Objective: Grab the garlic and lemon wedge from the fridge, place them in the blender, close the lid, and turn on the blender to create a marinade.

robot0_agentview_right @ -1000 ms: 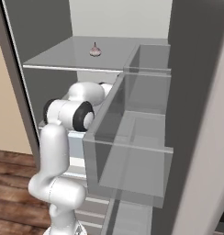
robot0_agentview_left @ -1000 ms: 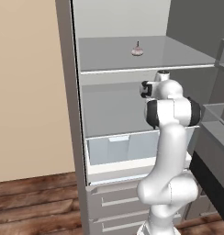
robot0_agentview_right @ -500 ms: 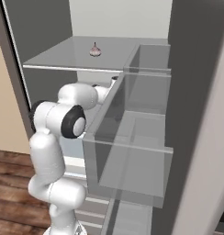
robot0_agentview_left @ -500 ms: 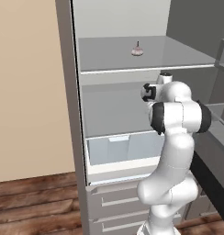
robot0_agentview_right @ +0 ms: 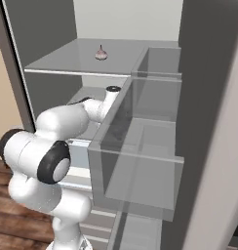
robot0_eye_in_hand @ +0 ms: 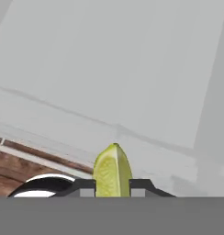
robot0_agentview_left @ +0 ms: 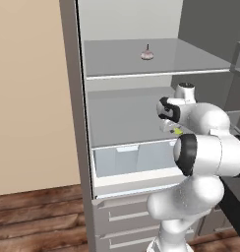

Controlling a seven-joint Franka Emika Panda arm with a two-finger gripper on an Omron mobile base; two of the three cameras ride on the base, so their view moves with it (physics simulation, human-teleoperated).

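Observation:
My gripper point(robot0_eye_in_hand: 112, 183) is shut on a yellow-green lemon wedge point(robot0_eye_in_hand: 113, 169) that stands up between the two dark fingertips. In the left base view the wedge point(robot0_agentview_left: 177, 131) peeks out under the hand, in front of the fridge's point(robot0_agentview_left: 72, 98) middle shelf. The garlic point(robot0_agentview_left: 147, 53), a tiny pinkish-white bulb, sits alone on the upper shelf point(robot0_agentview_left: 117, 61), above and behind the hand. From the right base camera the garlic point(robot0_agentview_right: 101, 52) shows on the same shelf. The blender and the lid are out of view.
A translucent drawer point(robot0_agentview_left: 136, 160) lies below the middle shelf, with grey drawer fronts point(robot0_agentview_left: 127, 216) under it. Clear door bins point(robot0_agentview_right: 140, 161) on the open fridge door stand close on the arm's right. A dark counter edge point(robot0_agentview_left: 236, 197) is at the far right.
The arm's elbow has swung down and toward the camera, and the hand has drawn slightly back and down from the shelf with the wedge still held. The garlic has not moved.

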